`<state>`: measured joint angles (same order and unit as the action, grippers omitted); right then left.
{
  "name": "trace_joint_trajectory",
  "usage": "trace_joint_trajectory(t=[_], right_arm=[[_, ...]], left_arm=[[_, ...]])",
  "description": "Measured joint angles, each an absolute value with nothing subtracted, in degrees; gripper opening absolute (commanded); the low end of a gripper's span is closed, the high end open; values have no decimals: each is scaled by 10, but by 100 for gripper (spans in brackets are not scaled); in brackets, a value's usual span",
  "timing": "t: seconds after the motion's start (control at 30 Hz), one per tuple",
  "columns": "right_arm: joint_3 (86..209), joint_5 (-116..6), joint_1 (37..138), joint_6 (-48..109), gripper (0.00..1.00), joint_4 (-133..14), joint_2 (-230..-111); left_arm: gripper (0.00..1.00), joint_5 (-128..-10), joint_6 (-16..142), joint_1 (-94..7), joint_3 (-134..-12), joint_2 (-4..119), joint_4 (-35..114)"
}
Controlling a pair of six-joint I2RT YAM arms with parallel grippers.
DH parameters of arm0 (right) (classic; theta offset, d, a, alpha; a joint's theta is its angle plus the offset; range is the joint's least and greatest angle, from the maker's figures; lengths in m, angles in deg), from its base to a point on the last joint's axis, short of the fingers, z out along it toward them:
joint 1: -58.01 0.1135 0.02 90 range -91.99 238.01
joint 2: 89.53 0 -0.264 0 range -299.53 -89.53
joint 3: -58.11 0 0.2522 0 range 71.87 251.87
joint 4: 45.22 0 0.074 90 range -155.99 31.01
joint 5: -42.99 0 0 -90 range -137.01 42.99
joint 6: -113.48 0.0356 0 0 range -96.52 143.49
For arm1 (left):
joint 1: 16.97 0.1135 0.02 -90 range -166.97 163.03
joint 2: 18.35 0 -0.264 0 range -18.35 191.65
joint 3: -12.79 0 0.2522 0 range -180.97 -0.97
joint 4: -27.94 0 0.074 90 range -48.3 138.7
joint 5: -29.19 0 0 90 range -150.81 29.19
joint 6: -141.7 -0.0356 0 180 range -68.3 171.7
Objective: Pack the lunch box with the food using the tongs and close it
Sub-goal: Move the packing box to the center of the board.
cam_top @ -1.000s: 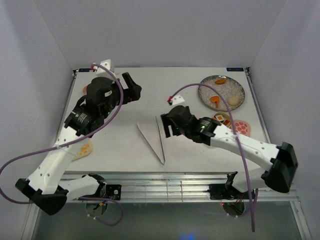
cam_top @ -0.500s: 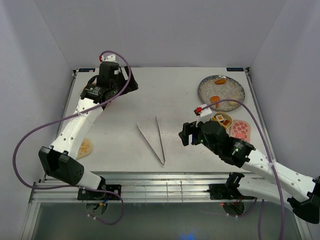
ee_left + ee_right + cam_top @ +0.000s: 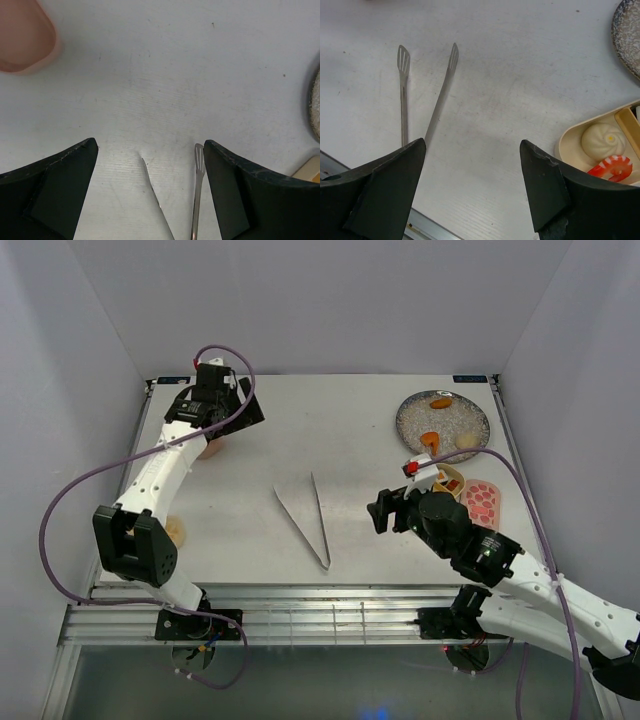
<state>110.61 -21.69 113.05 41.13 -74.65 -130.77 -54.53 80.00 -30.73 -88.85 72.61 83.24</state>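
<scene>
Top external view: tongs (image 3: 320, 540) lie untouched mid-tabletop (image 3: 350, 420), well apart from the tan lunch-box tray (image 3: 450, 483) at right. Left gripper (image 3: 150, 144) and right gripper (image 3: 472, 143) both gape, empty. Likely step: fetching the tongs; 1 gripper must descend and pinch them. No readable writing.

Silvery tongs (image 3: 319, 520), grey speckled plate (image 3: 456, 420)
</scene>
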Motion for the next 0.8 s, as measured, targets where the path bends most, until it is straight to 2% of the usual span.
trace_joint_trajectory(t=[0.33,0.47,0.67,0.8], right_arm=[[1083,-210,1131,408,82,-742,-1289],[1083,-212,1130,407,82,-742,-1286],[1075,-215,1130,403,82,-738,-1284],[1071,-221,1131,398,82,-737,-1282]], left_arm=[[96,-532,824,-291,-876,778,817],[89,-523,832,-259,-875,799,820],[86,-515,836,-209,-932,855,834],[81,-505,834,-196,-997,900,845]])
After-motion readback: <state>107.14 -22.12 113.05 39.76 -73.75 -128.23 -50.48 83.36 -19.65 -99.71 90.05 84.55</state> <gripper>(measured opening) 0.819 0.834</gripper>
